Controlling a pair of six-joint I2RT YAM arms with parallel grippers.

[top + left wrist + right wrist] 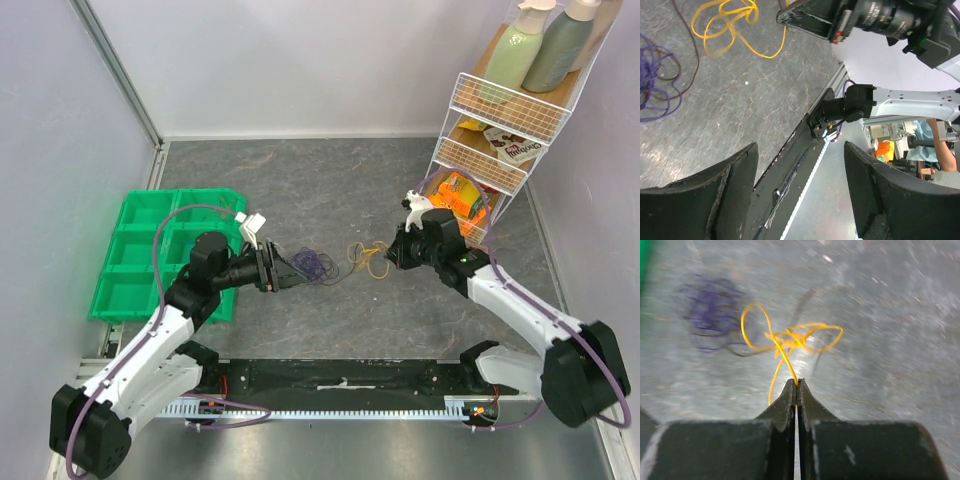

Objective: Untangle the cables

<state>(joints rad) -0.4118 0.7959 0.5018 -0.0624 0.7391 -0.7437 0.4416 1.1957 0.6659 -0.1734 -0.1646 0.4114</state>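
Observation:
The purple cable lies on the grey table between the arms. A purple coil [312, 264] sits just past my left gripper [293, 272], which is open and empty; the coil shows at the left edge of the left wrist view [657, 75]. A yellow cable [372, 258] hangs in loose loops to the right, with a thin dark wire running between the two coils. My right gripper [396, 250] is shut on a strand of the yellow cable [790, 340]; its tips [796, 385] pinch it. The purple coil [710, 312] is blurred at the far left there.
A green compartment bin [165, 250] stands at the left behind my left arm. A white wire rack [490, 150] with bottles and snack packs stands at the back right, close to my right arm. A black rail [340, 378] runs along the near edge.

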